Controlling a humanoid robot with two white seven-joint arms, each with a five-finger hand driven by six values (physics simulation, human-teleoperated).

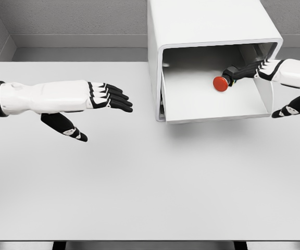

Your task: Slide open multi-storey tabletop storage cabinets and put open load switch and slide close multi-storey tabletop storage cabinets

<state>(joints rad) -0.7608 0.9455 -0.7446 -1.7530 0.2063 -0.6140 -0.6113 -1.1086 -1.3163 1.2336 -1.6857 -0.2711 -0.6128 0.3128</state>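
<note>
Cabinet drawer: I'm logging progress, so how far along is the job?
Done: the cabinet has its drawer slid out. In hand: nothing; the right hand is open, the red-capped switch inside the drawer, released. Left: withdraw, slide the drawer shut. The left hand hovers open over the table.

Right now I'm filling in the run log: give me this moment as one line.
drawer: open | right hand: open, beside red-capped switch inside drawer | left hand: open, above table | switch: released

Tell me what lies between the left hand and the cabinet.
Nothing: the head view shows only bare table between the left hand and the cabinet.
</note>
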